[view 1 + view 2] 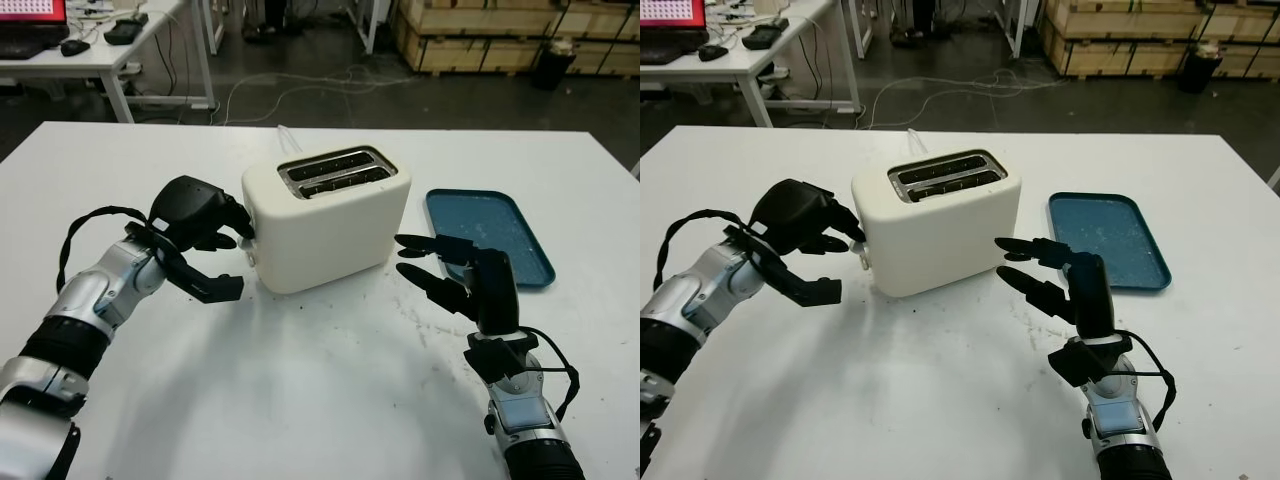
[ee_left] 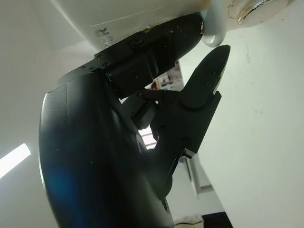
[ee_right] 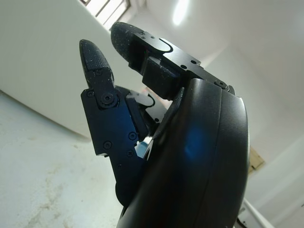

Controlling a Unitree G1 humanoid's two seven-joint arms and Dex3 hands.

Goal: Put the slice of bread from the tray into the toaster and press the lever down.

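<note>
Left robot hand (image 1: 200,235) sits at the toaster (image 1: 330,215) end, fingers curled on the lever (image 1: 249,246) (thumb below). Push straight down until it latches. Bread seems already in a slot; tray (image 1: 490,235) bare. Right robot hand (image 1: 450,270) open beside the toaster, above the bench (image 1: 320,400).

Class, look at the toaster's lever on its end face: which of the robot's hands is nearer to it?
Left. The left hand is at the lever end of the toaster, fingers on it. The right hand, open, hovers off the opposite end, beside the blue tray.
</note>
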